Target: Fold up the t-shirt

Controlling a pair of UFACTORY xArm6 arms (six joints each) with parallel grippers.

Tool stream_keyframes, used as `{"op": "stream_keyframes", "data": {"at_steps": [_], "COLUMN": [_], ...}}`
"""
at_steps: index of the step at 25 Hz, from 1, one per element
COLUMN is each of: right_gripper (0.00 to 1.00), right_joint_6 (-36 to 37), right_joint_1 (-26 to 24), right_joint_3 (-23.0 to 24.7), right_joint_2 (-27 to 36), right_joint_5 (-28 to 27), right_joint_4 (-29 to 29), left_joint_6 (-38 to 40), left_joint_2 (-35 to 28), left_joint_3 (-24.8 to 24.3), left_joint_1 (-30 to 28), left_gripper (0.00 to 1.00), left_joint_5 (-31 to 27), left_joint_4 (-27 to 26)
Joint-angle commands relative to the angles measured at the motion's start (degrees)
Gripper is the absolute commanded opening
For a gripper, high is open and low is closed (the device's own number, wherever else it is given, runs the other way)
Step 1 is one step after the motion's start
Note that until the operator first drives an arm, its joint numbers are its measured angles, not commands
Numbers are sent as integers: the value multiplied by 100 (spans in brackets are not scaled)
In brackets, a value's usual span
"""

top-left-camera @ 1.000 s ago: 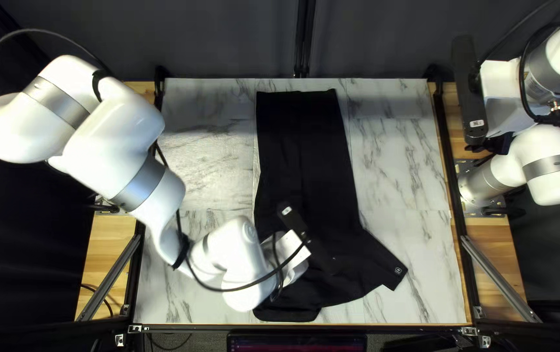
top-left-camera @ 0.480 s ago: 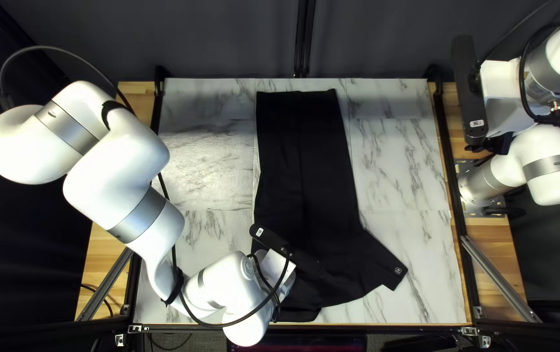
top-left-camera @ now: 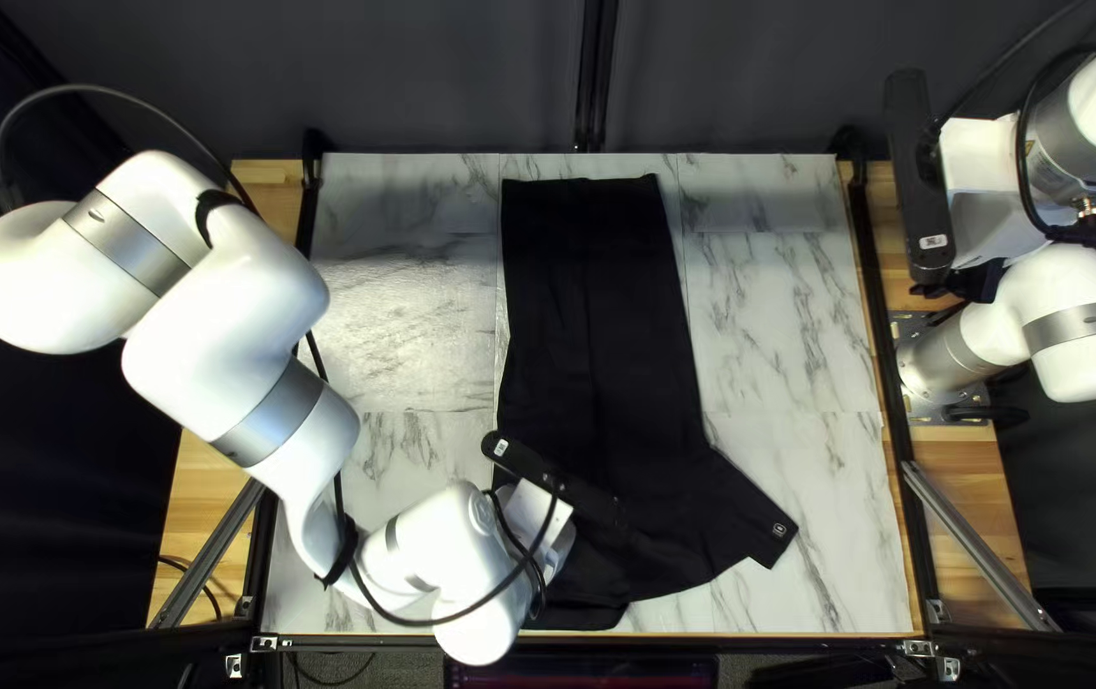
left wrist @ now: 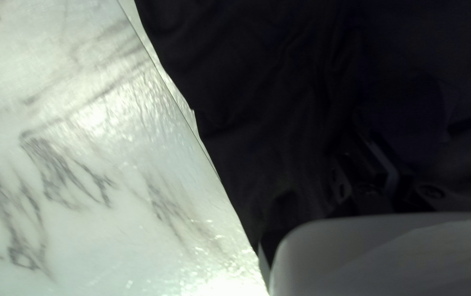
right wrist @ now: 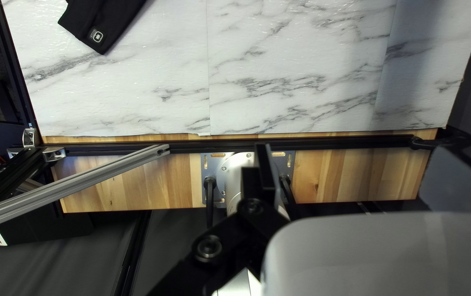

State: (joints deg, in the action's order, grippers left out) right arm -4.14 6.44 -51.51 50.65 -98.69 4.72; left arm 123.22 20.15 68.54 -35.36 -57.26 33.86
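Note:
The black t-shirt lies in a long strip down the table, widening near the front edge, where a sleeve with a small light logo points out to the right. My left gripper is low over the shirt's near left part, its tip hidden against black cloth. In the left wrist view dark cloth surrounds that gripper, too dark to read its grip. My right gripper hangs beyond the table's right edge, away from the shirt. The right wrist view shows the sleeve end far from the gripper.
The marble-patterned tabletop shows on both sides of the shirt. Black rails and slanted metal struts edge the table. My left arm spans the near left part. Below the right gripper are its arm's base and wooden boards.
My left gripper has moved left and slightly toward the near edge, and its camera bar has turned. The visible sleeve and far part of the shirt look the same. My right arm has not moved.

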Motion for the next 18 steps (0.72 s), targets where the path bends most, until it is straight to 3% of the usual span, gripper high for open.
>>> {"op": "stream_keyframes", "data": {"at_steps": [1,14,18], "right_gripper": [100,100,100], "right_joint_6": [0,0,0], "right_joint_1": [0,0,0], "right_joint_3": [0,0,0], "right_joint_2": [0,0,0], "right_joint_5": [0,0,0], "right_joint_4": [0,0,0], "left_joint_6": [7,66,-547], "left_joint_2": [-1,-11,59], "left_joint_3": [-2,-26,91], "left_joint_1": [2,-18,22], "left_gripper": [100,100,100], "left_joint_5": [7,14,36], "left_joint_4": [-2,-7,21]}}
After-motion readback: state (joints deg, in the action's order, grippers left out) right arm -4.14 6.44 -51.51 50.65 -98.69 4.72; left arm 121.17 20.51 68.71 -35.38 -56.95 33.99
